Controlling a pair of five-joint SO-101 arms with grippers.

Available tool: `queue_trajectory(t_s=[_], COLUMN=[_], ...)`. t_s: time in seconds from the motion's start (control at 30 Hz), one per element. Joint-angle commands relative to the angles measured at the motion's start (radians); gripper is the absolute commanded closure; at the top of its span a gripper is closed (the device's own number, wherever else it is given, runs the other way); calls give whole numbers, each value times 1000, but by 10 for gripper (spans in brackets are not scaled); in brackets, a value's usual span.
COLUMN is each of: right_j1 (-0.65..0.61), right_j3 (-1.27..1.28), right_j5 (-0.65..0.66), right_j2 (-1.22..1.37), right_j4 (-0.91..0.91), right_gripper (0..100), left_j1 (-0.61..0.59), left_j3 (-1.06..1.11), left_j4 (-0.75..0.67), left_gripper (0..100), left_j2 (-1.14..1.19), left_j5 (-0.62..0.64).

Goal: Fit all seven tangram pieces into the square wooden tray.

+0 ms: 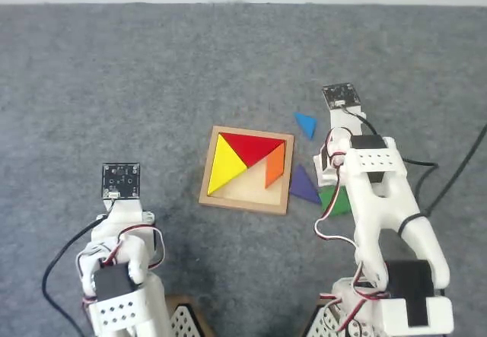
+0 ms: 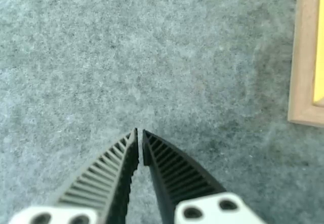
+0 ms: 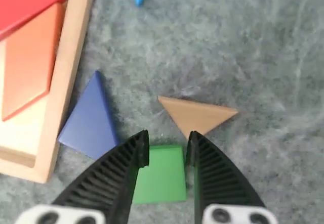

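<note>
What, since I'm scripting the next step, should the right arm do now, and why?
Probably lower the right end effector and close on the green square: it hangs open astride the square's edge, and the tray holds only three pieces.

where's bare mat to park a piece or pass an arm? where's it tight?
Free: the mat between the tray and the left gripper, and the wide strip beyond the tray's far rim. Tight: right of the tray, where the dark blue triangle, green square and tan triangle crowd by the right gripper, with the light blue triangle just beyond.
</note>
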Motion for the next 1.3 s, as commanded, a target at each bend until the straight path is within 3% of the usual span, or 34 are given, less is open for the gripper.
queue_trajectory(t_s=[0.0, 0.13, 0.37, 0.57, 0.93, 1.13, 1.27], right_j1=[-4, -4, -2, 16, 96, 97, 96], right_j3=[-11, -23, -37, -60, -173, -186, -259], right_j5=[0, 84, 382, 485, 520, 698, 816], right_j2=[2, 2, 5, 96, 188, 122, 122], right_j4=[-42, -48, -33, -7, 15, 42, 137], right_gripper=[868, 868, 868, 868, 868, 860, 790], left_j1=[-3, -3, -3, -3, -3, -3, -3], left_j3=[-8, -8, -8, -8, -8, -8, -8], left_j4=[5, 5, 5, 5, 5, 5, 5], left_gripper=[985, 985, 985, 985, 985, 985, 985], left_j2=[-18, -18, -18, -18, -18, -18, -18], left_j5=[-9, -9, -9, -9, -9, -9, -9])
